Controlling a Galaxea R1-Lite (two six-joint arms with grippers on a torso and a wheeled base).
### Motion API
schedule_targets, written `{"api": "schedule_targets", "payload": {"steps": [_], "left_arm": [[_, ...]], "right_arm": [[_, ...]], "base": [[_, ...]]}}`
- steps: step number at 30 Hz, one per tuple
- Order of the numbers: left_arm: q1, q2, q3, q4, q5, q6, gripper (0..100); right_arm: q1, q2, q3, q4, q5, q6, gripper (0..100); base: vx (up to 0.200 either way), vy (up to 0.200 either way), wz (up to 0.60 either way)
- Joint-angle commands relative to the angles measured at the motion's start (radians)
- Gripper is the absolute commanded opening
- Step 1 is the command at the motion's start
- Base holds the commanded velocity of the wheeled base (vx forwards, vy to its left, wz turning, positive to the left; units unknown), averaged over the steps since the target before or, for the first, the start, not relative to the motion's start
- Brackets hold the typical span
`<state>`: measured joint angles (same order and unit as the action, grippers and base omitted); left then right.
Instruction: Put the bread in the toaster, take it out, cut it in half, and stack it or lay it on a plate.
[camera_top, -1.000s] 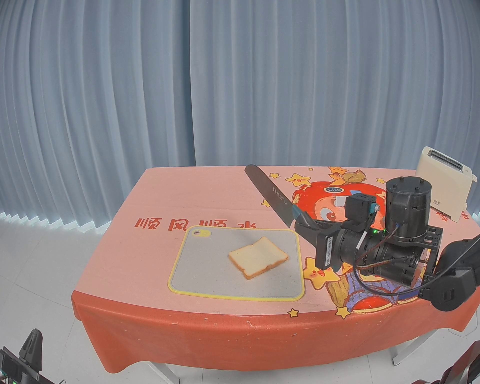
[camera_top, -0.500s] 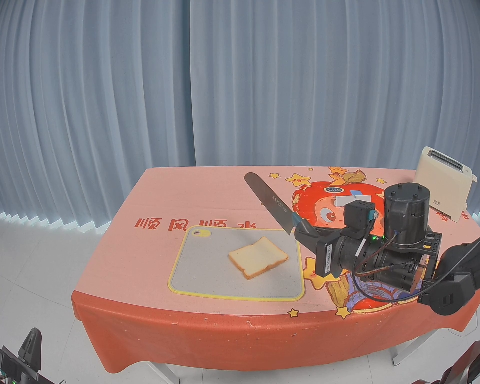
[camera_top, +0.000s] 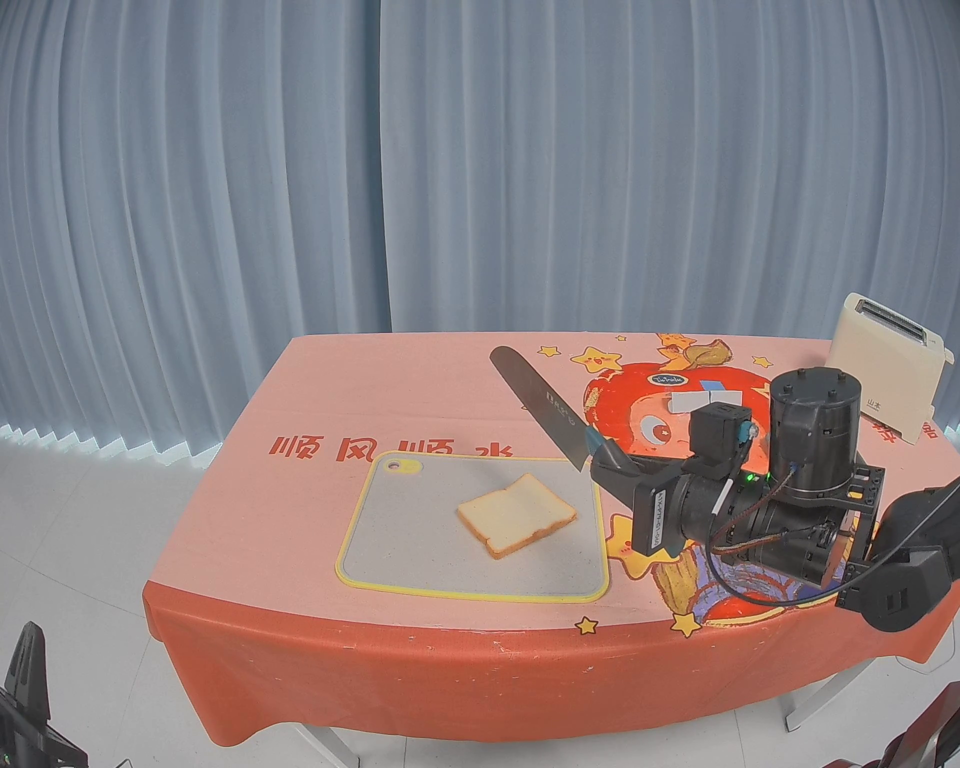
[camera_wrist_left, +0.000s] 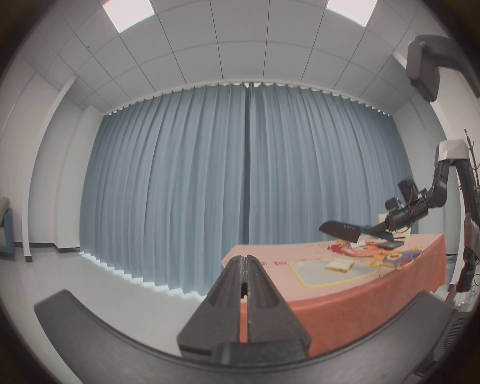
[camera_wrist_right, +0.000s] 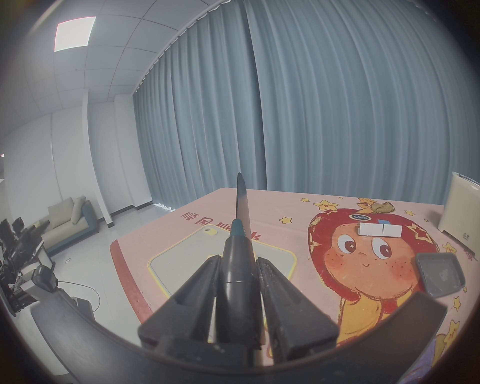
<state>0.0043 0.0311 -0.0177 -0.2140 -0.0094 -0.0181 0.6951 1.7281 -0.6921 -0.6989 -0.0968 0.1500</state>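
Observation:
A slice of bread (camera_top: 517, 514) lies flat on the grey, yellow-rimmed cutting board (camera_top: 420, 540) near the table's front. My right gripper (camera_top: 615, 470) is shut on the dark handle of a knife (camera_top: 540, 402), just right of the board's far right corner. The blade slants up and back over the tablecloth, clear of the bread. In the right wrist view the knife (camera_wrist_right: 241, 202) points over the cutting board (camera_wrist_right: 185, 260). The cream toaster (camera_top: 888, 366) stands at the table's far right. My left gripper (camera_wrist_left: 244, 280) is shut on nothing, low and off the table's left front.
A small dark grey tray (camera_wrist_right: 440, 273) lies on the cloth near the toaster (camera_wrist_right: 462, 212). Two white tags (camera_wrist_right: 380, 229) sit on the printed cartoon face. An orange cloth covers the table (camera_top: 400, 400), with bare room at its back left. Curtains hang behind.
The right arm has sunk a little, bringing the knife's tip slightly lower. The left gripper has slid leftward at the lower left corner of the head view. The bread has not moved.

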Motion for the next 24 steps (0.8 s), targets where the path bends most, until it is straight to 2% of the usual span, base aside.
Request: {"api": "schedule_targets", "payload": {"steps": [1, 7, 15, 18, 19, 22, 24], "left_arm": [[0.0, 0.0, 0.018, -0.028, -0.003, 0.0, 0], [0.0, 0.0, 0.018, -0.041, -0.011, 0.001, 0], [0.002, -0.031, 0.018, -0.188, -0.012, 0.007, 0], [0.002, 0.012, 0.018, -0.219, -0.015, 0.007, 0], [0.002, 0.05, 0.018, -0.266, -0.027, 0.007, 0], [0.003, 0.109, 0.018, -0.309, -0.04, 0.007, 0], [0.002, 0.193, 0.018, -0.389, -0.046, 0.007, 0]], "right_arm": [[0.004, 0.001, 0.003, -0.001, -0.001, 0.0, 0], [0.017, -0.004, 0.005, -0.001, -0.001, 0.002, 0], [0.032, -0.019, 0.013, 0.009, -0.001, 0.003, 0], [0.035, -0.022, 0.019, 0.009, -0.001, 0.003, 0], [0.037, -0.022, 0.019, 0.007, -0.001, 0.003, 0], [0.037, -0.022, 0.019, 0.009, 0.0, 0.003, 0], [0.037, -0.019, 0.019, 0.009, -0.001, 0.003, 0]], "base": [[0.0, 0.0, 0.0], [0.0, 0.0, 0.0], [0.0, 0.0, 0.0], [0.0, 0.0, 0.0], [0.0, 0.0, 0.0], [0.0, 0.0, 0.0], [0.0, 0.0, 0.0]]}}
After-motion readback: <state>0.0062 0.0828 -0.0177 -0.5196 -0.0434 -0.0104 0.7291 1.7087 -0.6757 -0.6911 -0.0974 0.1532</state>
